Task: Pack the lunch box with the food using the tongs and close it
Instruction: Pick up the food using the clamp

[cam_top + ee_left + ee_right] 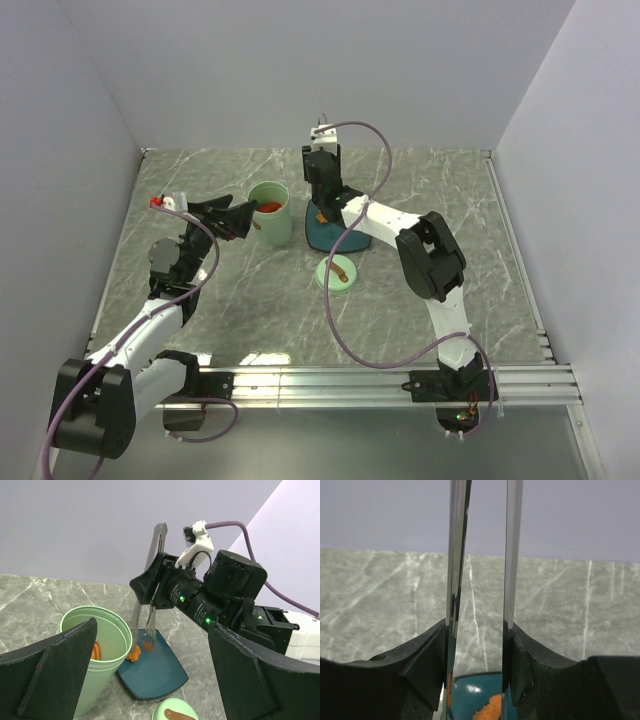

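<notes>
The left claw [150, 680] fills the foreground of its own wrist view, its two dark fingers [50, 675] spread wide with nothing between them. It hangs just beside the pale green lunch box [270, 212], which stands upright and open on the marble desk [200, 180], left of the middle. An orange piece of food [95, 651] shows inside the lunch box, against its wall.

Immediately to the right of the lunch box sits the dark teal plate [325, 235], a narrow strip of bare marble between its near corner and the lunch box's base. The right claw [152, 582] hangs over the plate, pinching the grey metal tongs [150, 580] by their middle, arms pointing down. The tong tips rest at the plate's left edge, where a brownish-orange fried chunk [133, 653] lies on the rim and a second orange piece [147, 645] sits at the tips; whether the tips grip it I cannot tell.

The round green lid [337, 273] with its brown strip handle lies flat on the desk in front of the plate, apart from it.

Open marble lies left of the lunch box up to the side wall, and a broad bare stretch runs right of the plate to the rail at the desk's right edge.
</notes>
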Motion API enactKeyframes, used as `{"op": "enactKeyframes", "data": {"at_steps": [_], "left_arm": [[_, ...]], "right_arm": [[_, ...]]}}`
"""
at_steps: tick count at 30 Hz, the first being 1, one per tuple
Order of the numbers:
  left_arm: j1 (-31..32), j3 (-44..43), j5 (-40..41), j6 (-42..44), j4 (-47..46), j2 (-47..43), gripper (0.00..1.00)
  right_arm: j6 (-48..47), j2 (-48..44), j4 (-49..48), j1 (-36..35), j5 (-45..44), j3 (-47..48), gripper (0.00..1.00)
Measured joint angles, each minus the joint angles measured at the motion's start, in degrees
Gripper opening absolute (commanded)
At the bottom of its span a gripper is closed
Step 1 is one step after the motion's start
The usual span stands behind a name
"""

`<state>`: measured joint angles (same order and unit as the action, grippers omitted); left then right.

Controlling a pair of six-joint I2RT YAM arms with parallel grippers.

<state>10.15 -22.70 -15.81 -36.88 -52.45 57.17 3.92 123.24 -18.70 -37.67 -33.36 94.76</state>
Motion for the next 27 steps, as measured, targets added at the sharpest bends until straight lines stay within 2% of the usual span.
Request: {"op": "enactKeyframes", "data": {"at_steps": [11, 21, 27], "left_arm": [[-0.11, 0.00, -0.02, -0.02, 0.00, 0.00, 0.99], [-0.22, 0.26, -0.02, -0.02, -0.02, -0.02, 0.99], [-0.28, 0.63, -0.02, -0.17, -0.02, -0.02, 0.99]], "right_arm": [[0.00, 0.33, 3.52, 0.00, -1.95, 0.13, 0.53], [0.02, 4.66, 5.81, 0.02, -2.27, 3.50, 0.50], [-0.17, 4.83, 6.43, 0.02, -2.80, 3.61, 0.32]]}}
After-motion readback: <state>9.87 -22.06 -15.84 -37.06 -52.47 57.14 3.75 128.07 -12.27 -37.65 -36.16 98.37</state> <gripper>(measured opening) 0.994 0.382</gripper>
